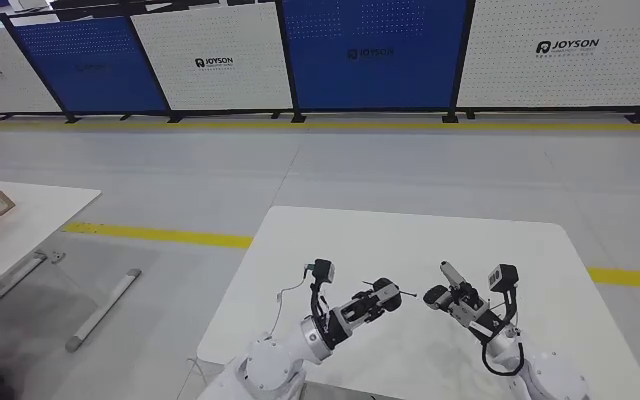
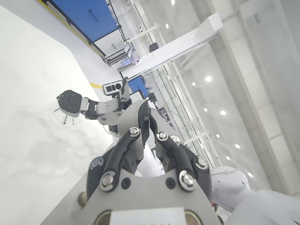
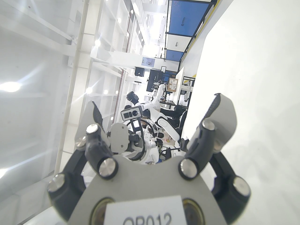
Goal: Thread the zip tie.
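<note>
Zip tie [image 1: 408, 292] juts from closed left hand [image 1: 390, 294] toward right hand [image 1: 437, 282].

White table [image 1: 500, 250], blue-and-white panels [image 1: 375, 50] behind, yellow floor line [image 1: 150, 234].

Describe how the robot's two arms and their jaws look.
The left arm and right arm have white shells with black joints, and each wrist carries a camera box. The jaws have grey fingers with black ribbed pads, black link bars, silver pins and a white label at the base.
</note>
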